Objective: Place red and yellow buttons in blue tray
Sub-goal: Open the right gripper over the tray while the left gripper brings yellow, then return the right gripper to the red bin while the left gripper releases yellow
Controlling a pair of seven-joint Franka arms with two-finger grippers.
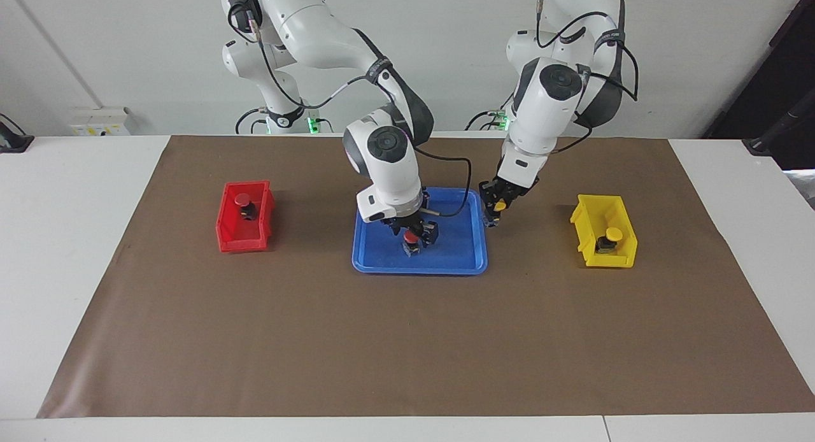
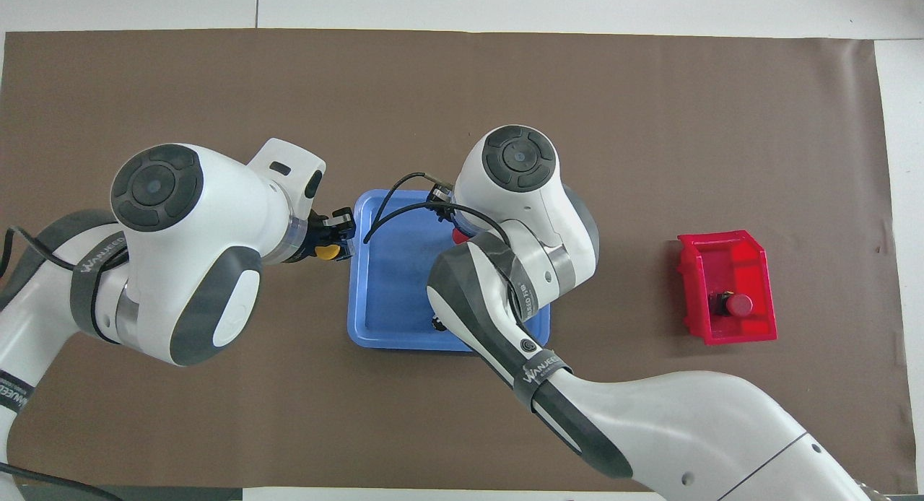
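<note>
Low, right gripper [image 1: 415, 236] over blue tray [image 1: 382, 260], left gripper [image 1: 495, 207] gripping yellow button [image 1: 500, 206]

Blue tray [image 1: 471, 263]: smooth moulded plastic, slight sheen on its rim. Red bin [image 1: 230, 238] and yellow bin [image 1: 586, 228]: same glossy hard plastic. Brown mat [image 1: 382, 346]: matt, paper- or cloth-like, faintly creased at the edges. Table [image 1: 63, 193]: white, smooth, low gloss. Arm shells [image 2: 216, 219]: glossy white plastic with dark grey matt joints. Button caps [image 1: 612, 233]: smooth plastic.
</note>
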